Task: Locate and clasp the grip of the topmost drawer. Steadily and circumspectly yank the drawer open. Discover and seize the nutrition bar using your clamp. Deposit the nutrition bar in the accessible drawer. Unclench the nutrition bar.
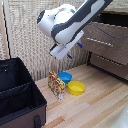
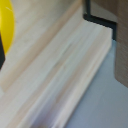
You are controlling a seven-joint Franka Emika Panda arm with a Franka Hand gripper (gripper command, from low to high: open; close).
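above wooden floor [image 1: 100, 102], gripper [image 1: 64, 53] hangs in air, holding nothing; open. nutrition bar [image 1: 56, 84] stands upright beside blue bowl [image 1: 64, 77], near yellow bowl [image 1: 76, 88]. topmost drawer [image 1: 107, 41] at exterior view's right.

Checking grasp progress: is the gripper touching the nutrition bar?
Apart. The exterior view shows the gripper hanging above the nutrition bar, with clear space between them.
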